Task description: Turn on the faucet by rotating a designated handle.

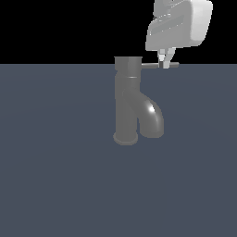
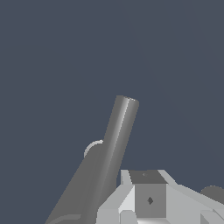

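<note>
A dull grey metal faucet [image 1: 126,104] stands upright on a flat slate-blue tabletop [image 1: 55,185], well in front of the far edge and about midway between the tabletop's side edges in the exterior view. It has a flared round base, a cylindrical column, a slightly wider cap on top, and a thick curved spout that bends down towards the exterior view's right, its mouth near the tabletop just beside the base.

From the cap a thin straight grey handle [image 1: 159,65] sticks out level towards the exterior view's right. The robot's pale grey gripper [image 1: 165,60] hangs over the handle from above, its body rising out of the top edge of the picture. Its two slim fingers [image 1: 162,57] point down and reach the outer part of the rod, close together. At this size I cannot tell whether they are clamped on the handle or only touching it.

In the wrist view the handle [image 2: 114,144] appears as a long grey rod slanting away from the camera over the tabletop [image 2: 65,57], with the blocky pale gripper body just beside it. The fingertips themselves are seen at the bottom there.
</note>
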Motion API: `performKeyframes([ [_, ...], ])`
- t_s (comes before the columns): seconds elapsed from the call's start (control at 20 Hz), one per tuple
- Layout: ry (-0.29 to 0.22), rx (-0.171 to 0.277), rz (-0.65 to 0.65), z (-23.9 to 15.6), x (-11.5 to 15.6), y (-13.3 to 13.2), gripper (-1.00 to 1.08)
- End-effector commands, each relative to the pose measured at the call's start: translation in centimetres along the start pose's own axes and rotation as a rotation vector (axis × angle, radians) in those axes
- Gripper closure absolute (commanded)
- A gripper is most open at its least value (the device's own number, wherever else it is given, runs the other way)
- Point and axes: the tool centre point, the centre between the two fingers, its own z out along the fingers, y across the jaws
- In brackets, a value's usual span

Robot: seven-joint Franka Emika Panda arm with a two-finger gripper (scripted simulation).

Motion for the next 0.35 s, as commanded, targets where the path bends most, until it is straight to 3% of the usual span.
performKeyframes([
  [0.0, 0.003, 0.001, 0.033, 0.1, 2.4, 0.1, 1.08],
  [0.3, 0.003, 0.001, 0.037, 0.1, 3.7, -0.9, 1.08],
])
